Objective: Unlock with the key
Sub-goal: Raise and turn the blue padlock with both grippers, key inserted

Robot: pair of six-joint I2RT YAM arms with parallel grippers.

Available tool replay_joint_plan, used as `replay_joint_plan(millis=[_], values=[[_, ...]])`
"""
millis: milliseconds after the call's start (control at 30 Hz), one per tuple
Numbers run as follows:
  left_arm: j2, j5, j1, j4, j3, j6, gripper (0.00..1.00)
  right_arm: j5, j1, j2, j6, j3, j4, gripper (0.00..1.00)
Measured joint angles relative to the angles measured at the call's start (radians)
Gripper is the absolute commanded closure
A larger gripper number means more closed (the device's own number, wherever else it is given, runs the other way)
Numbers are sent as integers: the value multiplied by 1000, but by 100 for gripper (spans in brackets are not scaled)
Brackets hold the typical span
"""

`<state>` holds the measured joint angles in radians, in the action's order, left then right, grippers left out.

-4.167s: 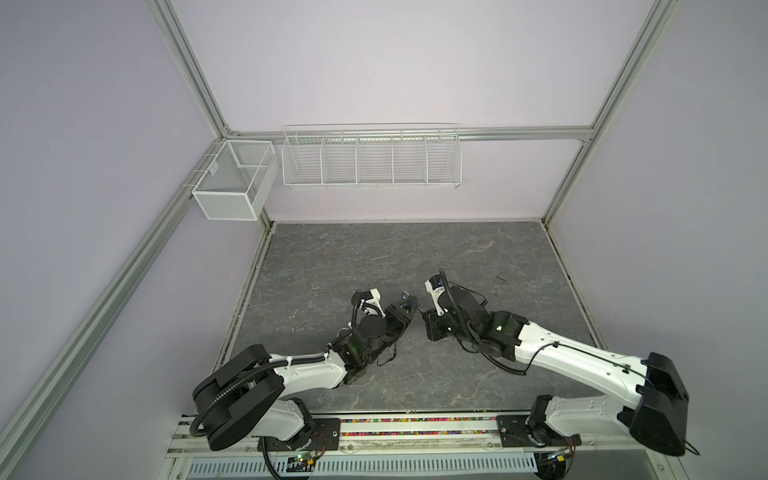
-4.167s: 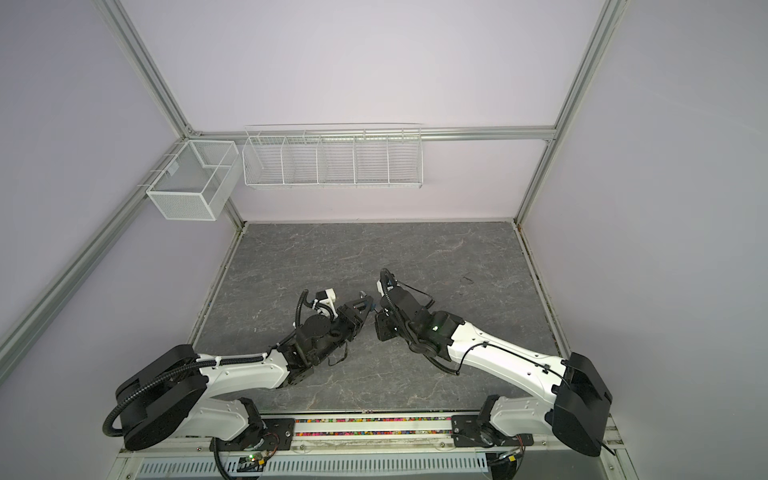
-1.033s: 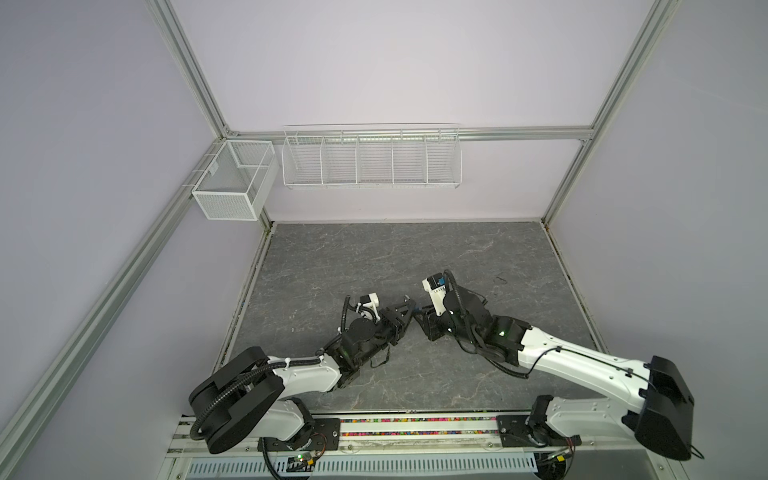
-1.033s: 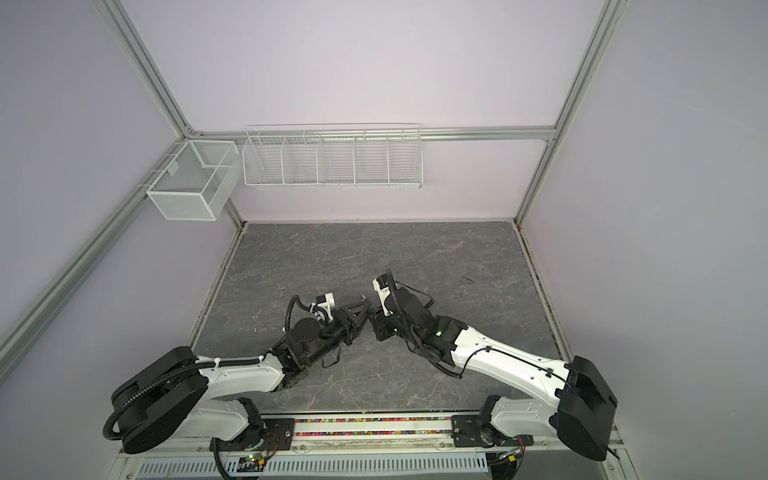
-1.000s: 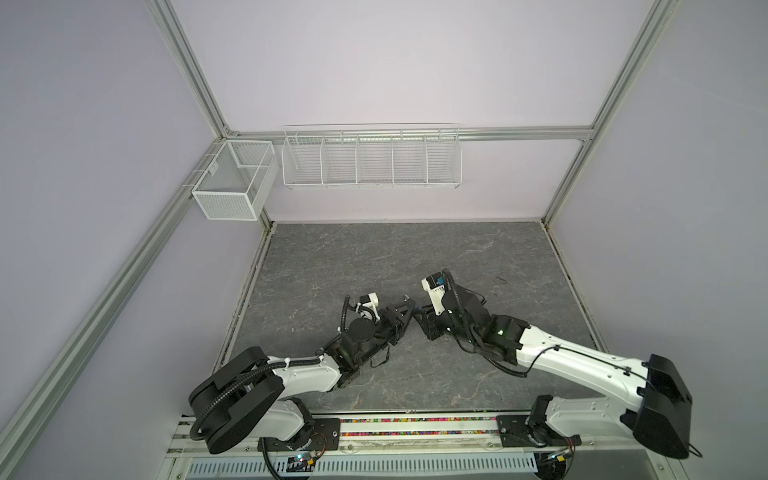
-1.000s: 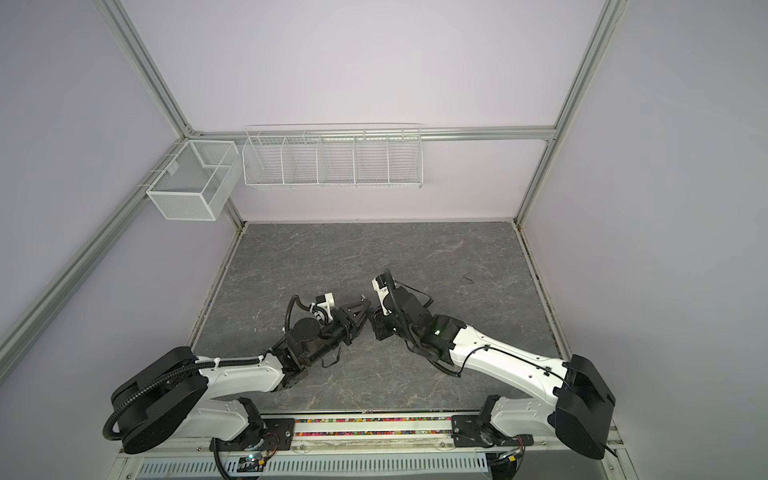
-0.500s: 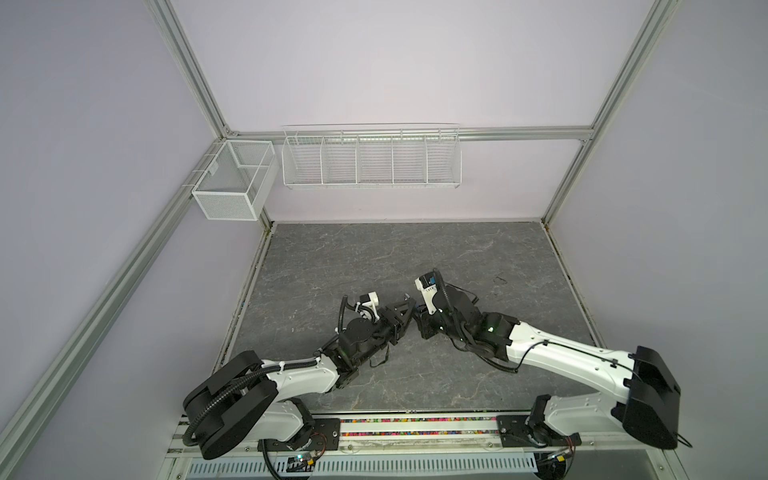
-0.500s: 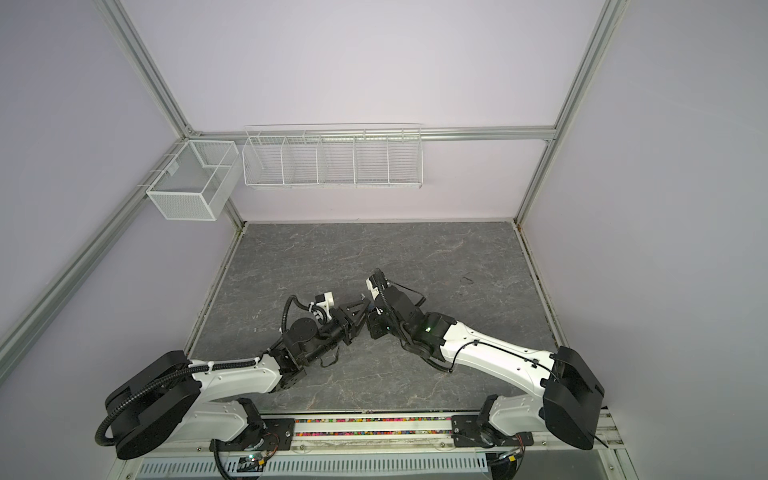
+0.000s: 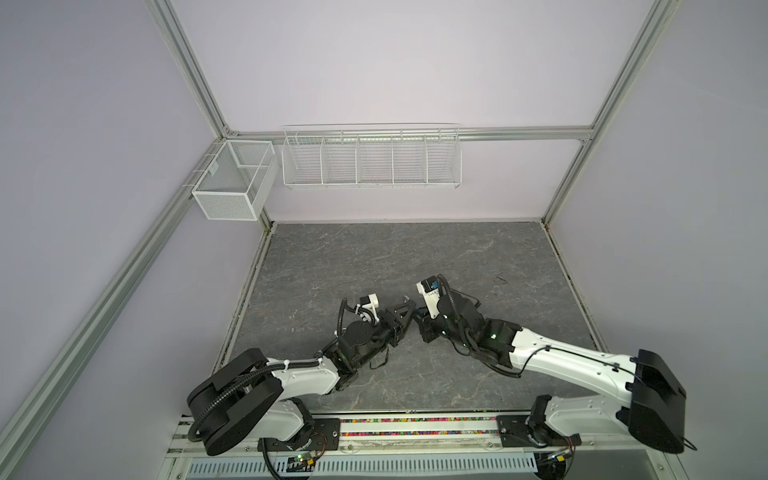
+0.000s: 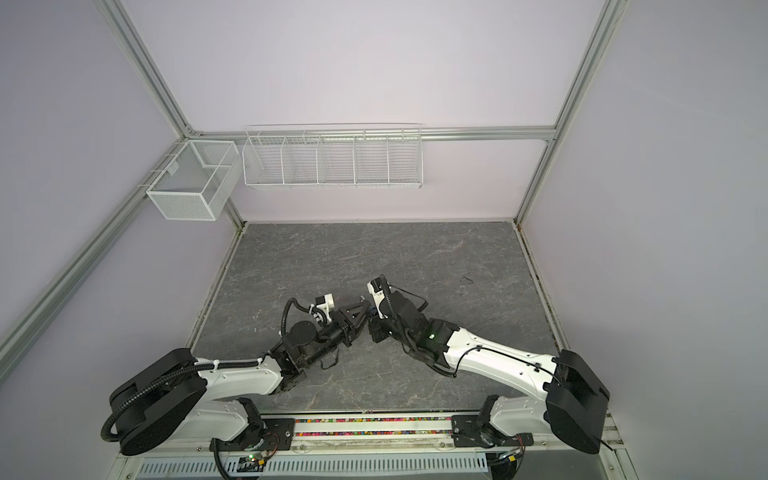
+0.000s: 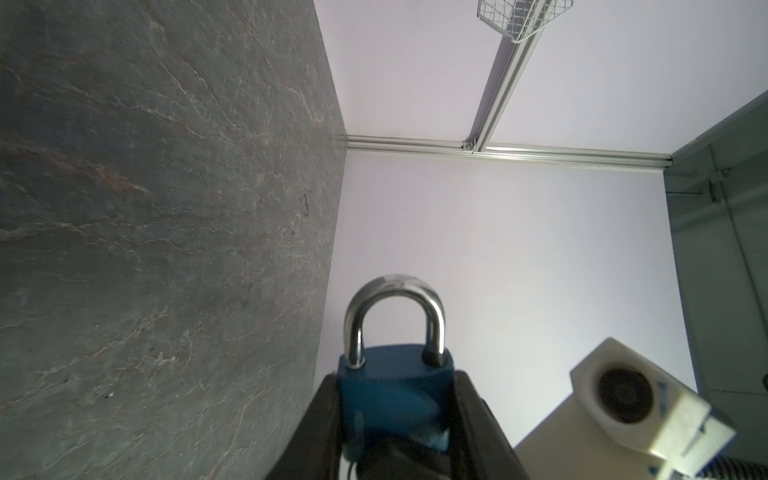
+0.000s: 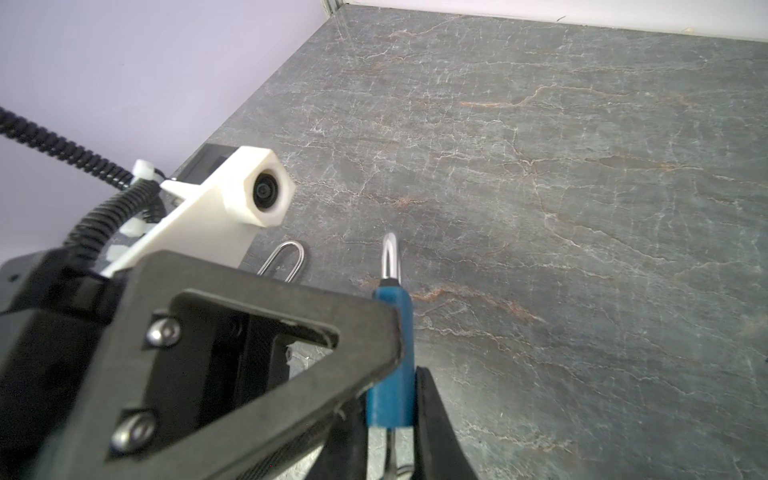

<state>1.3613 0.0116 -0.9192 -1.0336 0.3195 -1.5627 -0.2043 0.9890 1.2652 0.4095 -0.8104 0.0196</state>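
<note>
Clamping blue padlock (image 12: 392,353) in left gripper (image 11: 395,380) | right gripper (image 12: 390,415) flanks padlock's base | closure unclear

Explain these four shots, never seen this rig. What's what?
Two white robot arms with pincer grippers, mounted at the near edge of a grey table. Both top views look down from overhead; each wrist view is shot from an arm's own wrist. The left gripper clamps a blue padlock, shackle pointing away from the arm. The right gripper sits at the padlock's base; what it holds, if anything, I cannot tell. A thin wire loop shows beside the left gripper.
</note>
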Motion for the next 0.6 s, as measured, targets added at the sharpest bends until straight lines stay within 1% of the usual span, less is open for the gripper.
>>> replay_joint_plan(millis=[33, 133, 200, 300, 433, 600], values=[[4, 0, 7, -22, -6, 17, 43, 11, -5, -17, 9, 13, -7, 93], [8, -8, 52, -73, -22, 80, 33, 59, -47, -85, 61, 59, -42, 93], [8, -7, 75, -126, -44, 135, 30, 100, -90, -131, 105, 87, -72, 93], [8, -12, 84, -222, -86, 243, 33, 163, -150, -175, 166, 105, -102, 94], [-7, -60, 84, -286, -89, 401, 37, 271, -197, -184, 239, 107, -196, 94], [-104, -105, 84, -309, -81, 570, 43, 385, -229, -176, 317, 118, -344, 94]])
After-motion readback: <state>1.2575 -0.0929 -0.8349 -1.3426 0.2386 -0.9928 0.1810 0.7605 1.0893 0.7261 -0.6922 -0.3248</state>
